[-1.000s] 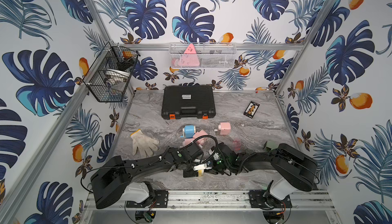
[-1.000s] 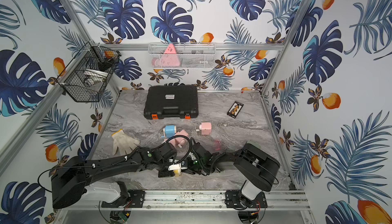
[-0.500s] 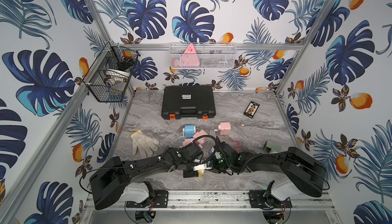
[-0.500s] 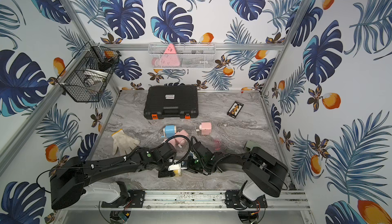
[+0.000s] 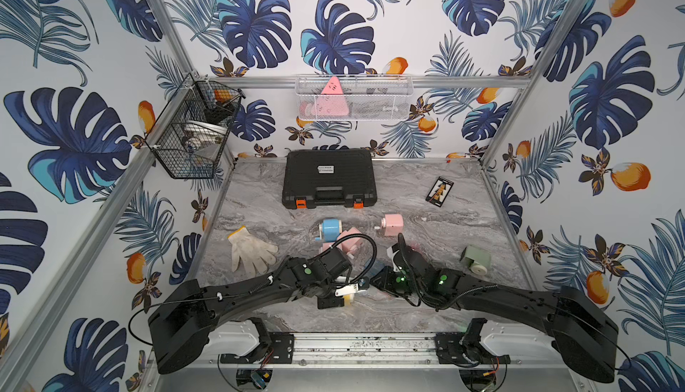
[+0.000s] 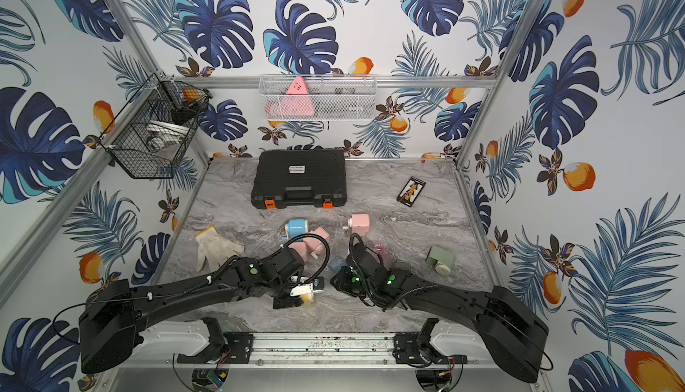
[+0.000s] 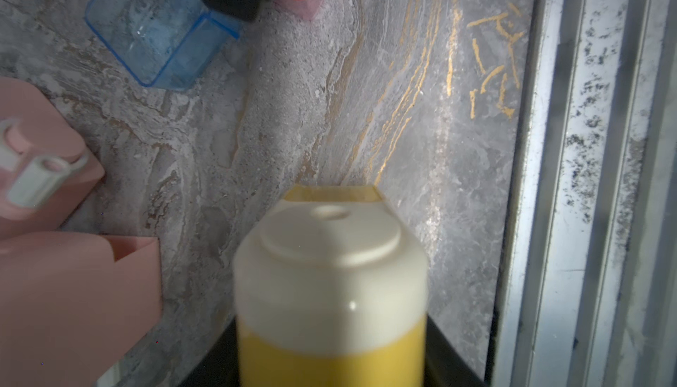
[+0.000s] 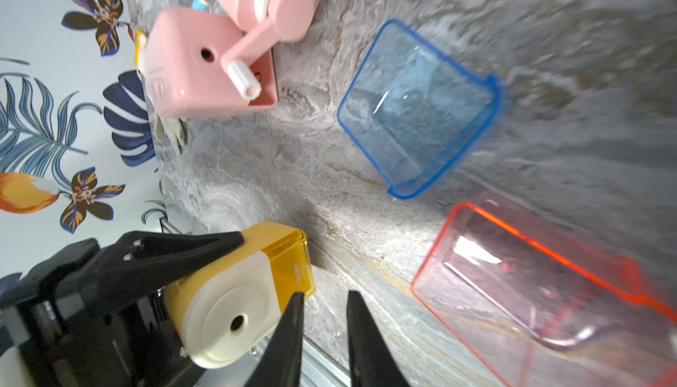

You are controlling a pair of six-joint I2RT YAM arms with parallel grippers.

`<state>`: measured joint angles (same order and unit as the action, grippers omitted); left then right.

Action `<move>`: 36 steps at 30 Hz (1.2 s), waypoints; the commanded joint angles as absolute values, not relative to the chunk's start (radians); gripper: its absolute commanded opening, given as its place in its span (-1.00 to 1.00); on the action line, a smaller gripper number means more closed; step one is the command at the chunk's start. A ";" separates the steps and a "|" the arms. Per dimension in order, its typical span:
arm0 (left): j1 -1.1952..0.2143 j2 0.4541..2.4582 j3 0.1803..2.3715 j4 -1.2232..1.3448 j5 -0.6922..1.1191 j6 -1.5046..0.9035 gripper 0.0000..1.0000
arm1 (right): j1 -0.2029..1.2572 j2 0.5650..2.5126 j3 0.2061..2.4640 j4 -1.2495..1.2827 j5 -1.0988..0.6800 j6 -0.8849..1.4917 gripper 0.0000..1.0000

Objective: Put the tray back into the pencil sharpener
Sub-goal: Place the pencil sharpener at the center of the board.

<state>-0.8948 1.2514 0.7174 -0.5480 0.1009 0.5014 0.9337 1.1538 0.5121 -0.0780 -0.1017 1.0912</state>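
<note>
In the lower centre of both top views, a yellow and cream plastic pencil sharpener (image 8: 234, 293) is clamped in the left gripper (image 5: 343, 295), just above the grey marbled tabletop (image 5: 407, 308). In the right wrist view one black finger (image 8: 165, 253) is seen pressed along the sharpener's yellow side, while the opposite finger is hidden beneath the body. A translucent yellow tray (image 8: 295, 268) is seen seated in the end of the sharpener farthest from the left gripper, its face roughly flush with the body.

The right gripper (image 8: 324, 295) is placed just beside that end, slightly to the right of the sharpener in the top views. Its jaws are parted by a narrow gap and nothing is held between them.

A clear blue plastic tray (image 8: 417, 107) and a clear red plastic tray (image 8: 531, 293) are lying loose on the tabletop nearby. Two pink plastic pencil sharpeners (image 8: 208, 63) are found touching each other just below centre in the top views.
</note>
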 commanded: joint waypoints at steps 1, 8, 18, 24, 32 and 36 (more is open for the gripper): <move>-0.882 1.230 0.735 -0.570 0.102 0.466 -0.51 | 0.930 1.089 0.511 -0.209 0.054 1.098 -0.52; -0.807 1.162 0.815 -0.638 0.099 0.369 -0.88 | 0.930 1.001 0.552 -0.278 0.121 1.034 -0.51; -0.662 1.144 0.985 -0.751 -0.088 0.159 -1.00 | 0.923 0.996 0.567 -0.250 0.146 0.975 -0.50; -0.498 1.199 1.053 -0.786 -0.096 0.100 -1.00 | 0.919 0.998 0.587 -0.261 0.175 0.942 -0.51; -0.400 1.321 1.158 -0.795 -0.179 0.018 -1.00 | 0.913 0.981 0.590 -0.268 0.184 0.917 -0.51; -0.349 1.438 1.258 -0.846 -0.210 -0.029 -1.00 | 0.910 0.976 0.600 -0.291 0.194 0.907 -0.51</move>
